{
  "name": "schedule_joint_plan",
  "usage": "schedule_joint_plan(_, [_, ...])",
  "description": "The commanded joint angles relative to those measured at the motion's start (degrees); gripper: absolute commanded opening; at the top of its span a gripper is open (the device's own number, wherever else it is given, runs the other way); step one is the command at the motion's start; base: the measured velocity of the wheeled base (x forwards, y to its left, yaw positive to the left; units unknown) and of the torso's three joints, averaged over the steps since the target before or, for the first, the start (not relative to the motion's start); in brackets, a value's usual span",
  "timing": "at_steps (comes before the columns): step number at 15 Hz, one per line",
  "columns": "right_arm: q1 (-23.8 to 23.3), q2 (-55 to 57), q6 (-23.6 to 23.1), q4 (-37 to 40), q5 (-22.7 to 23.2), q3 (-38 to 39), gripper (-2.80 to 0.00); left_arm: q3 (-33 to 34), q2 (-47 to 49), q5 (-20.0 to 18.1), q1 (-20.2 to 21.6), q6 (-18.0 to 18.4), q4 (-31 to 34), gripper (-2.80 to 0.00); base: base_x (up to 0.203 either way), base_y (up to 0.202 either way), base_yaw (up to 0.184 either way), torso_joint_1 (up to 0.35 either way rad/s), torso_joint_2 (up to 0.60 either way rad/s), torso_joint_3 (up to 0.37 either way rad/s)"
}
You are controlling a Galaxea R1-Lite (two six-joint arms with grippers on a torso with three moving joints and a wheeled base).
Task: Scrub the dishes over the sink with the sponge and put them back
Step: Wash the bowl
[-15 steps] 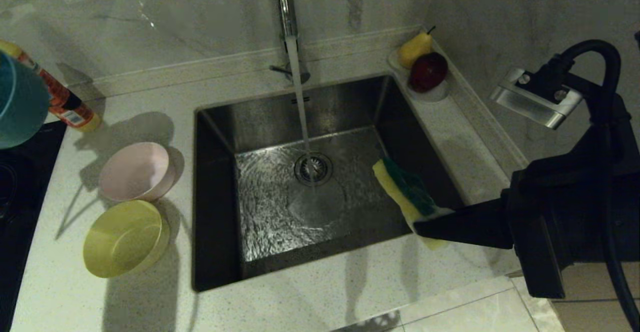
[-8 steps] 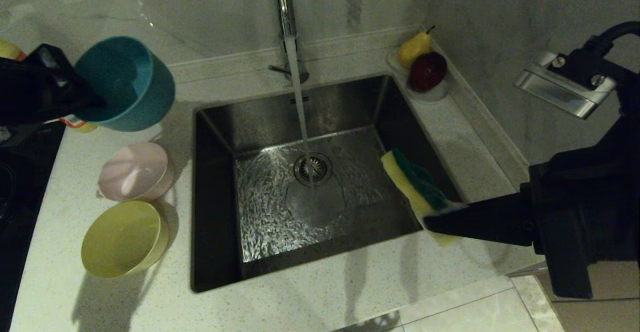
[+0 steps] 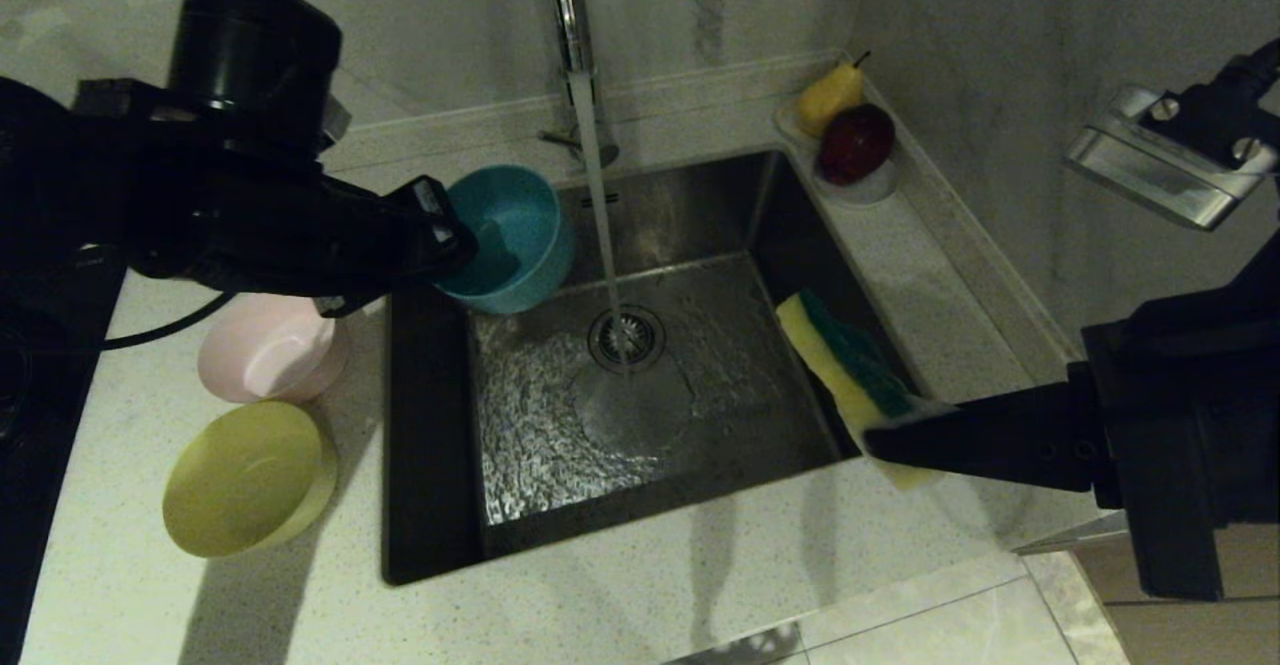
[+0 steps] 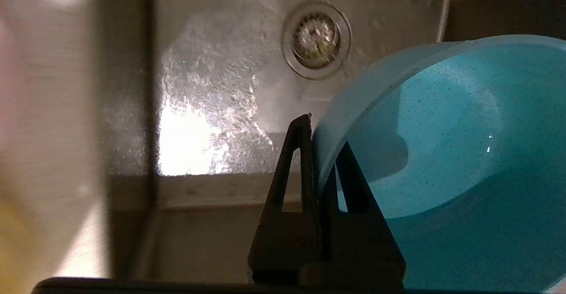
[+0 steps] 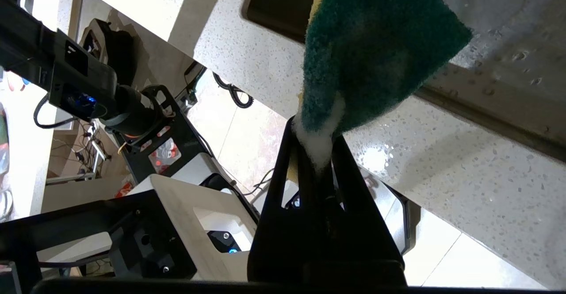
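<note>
Teal plastic fills my left wrist view: my left gripper (image 3: 455,245) pinches the rim of the teal bowl (image 3: 512,237), one finger (image 4: 294,170) outside the wall and the other inside. I hold the bowl tilted above the back left corner of the sink (image 3: 430,425), its mouth turned toward my arm, just beside the stream of water (image 3: 602,215) running from the faucet (image 3: 568,5). The stream falls onto the drain strainer (image 3: 626,337), and the steel floor of the basin is wet and rippled.

My right gripper (image 3: 880,440) slants down over the sink's front right corner, fingers pressed together on one end of the sponge (image 3: 845,370). It juts out over the basin, green scouring face to the right and yellow foam to the left, well apart from the bowl.

On the counter left of the sink, the pink bowl (image 3: 272,350) sits upright, and the yellow bowl (image 3: 250,490) stands just in front of it, nearly touching. At the back right corner, a white dish (image 3: 868,188) carries a yellow pear (image 3: 828,95) and a dark red apple (image 3: 856,141).
</note>
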Motion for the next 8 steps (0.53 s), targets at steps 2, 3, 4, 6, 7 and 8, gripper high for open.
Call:
schedule_joint_plan(2, [-0.6, -0.2, -0.1, 0.0, 0.2, 0.6, -2.80, -2.6, 6.7, 1.4, -4.2, -0.2, -0.2, -2.80, 0.000, 0.000, 0.000, 0.000, 0.00, 0.000])
schedule_joint_plan(3, [-1.0, -0.4, -0.1, 0.0, 0.3, 0.7, -2.80, -2.9, 7.8, 1.8, -4.8, -0.3, -0.3, -2.80, 0.000, 0.000, 0.000, 0.000, 0.00, 0.000])
schedule_joint_plan(4, [-1.2, -0.6, -0.1, 0.0, 0.3, 0.8, -2.80, -3.2, 8.8, 2.5, -5.2, -0.3, -0.6, -2.80, 0.000, 0.000, 0.000, 0.000, 0.00, 0.000])
schedule_joint_plan(6, [-1.2, -1.2, 0.0, 0.0, 0.3, 1.6, -2.80, -3.5, 10.3, 3.7, -6.0, -0.2, -2.3, -2.80, 0.000, 0.000, 0.000, 0.000, 0.00, 0.000])
schedule_joint_plan(7, [-1.2, -1.5, 0.0, 0.0, 0.3, 1.6, -2.80, -3.7, 10.7, 3.8, -6.1, -0.2, -2.5, -2.80, 0.000, 0.000, 0.000, 0.000, 0.00, 0.000])
schedule_joint_plan(8, [-1.2, -1.6, 0.0, 0.0, 0.3, 1.6, -2.80, -4.2, 11.2, 4.3, -6.1, -0.3, -2.5, -2.80, 0.000, 0.000, 0.000, 0.000, 0.00, 0.000])
